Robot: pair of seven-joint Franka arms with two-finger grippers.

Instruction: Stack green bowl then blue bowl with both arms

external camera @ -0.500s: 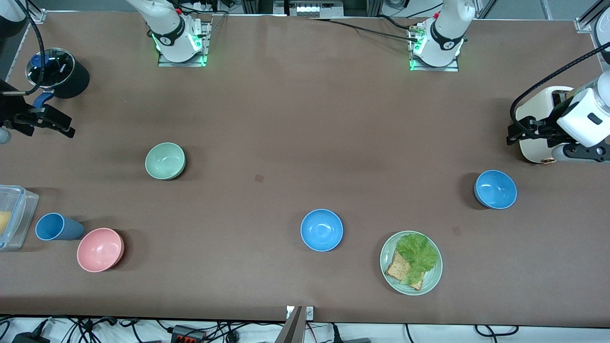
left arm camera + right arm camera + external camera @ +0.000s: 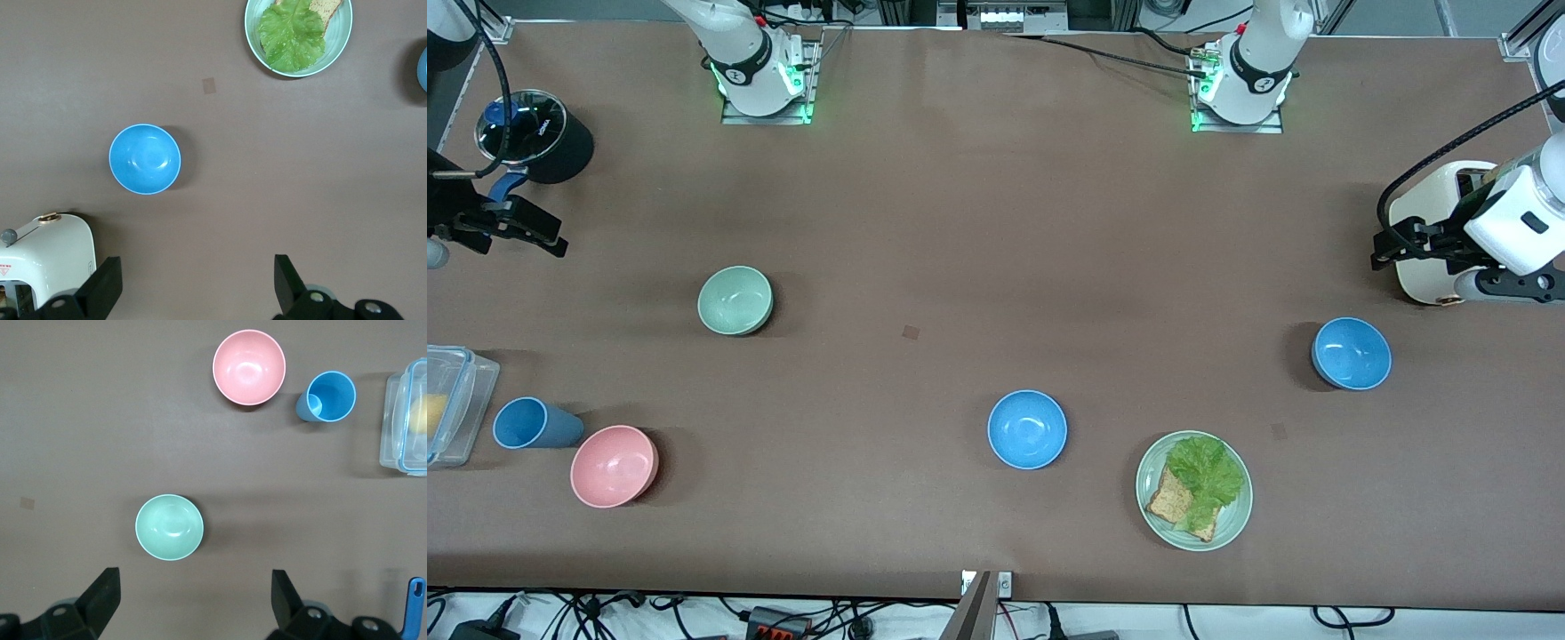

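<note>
Your green bowl (image 2: pixel 735 300) sits on the worktop (image 2: pixel 996 222) toward the right arm's end; the blue bowl (image 2: pixel 1027 429) lies nearer the camera, mid-worktop. Left pincer (image 2: pixel 193 283) and right pincer (image 2: pixel 193 600) hang wide, empty.

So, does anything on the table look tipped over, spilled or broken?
Nothing stands out. The green bowl, both blue bowls and the pink bowl sit upright, apart and empty. Bread and lettuce stay on the plate.
</note>
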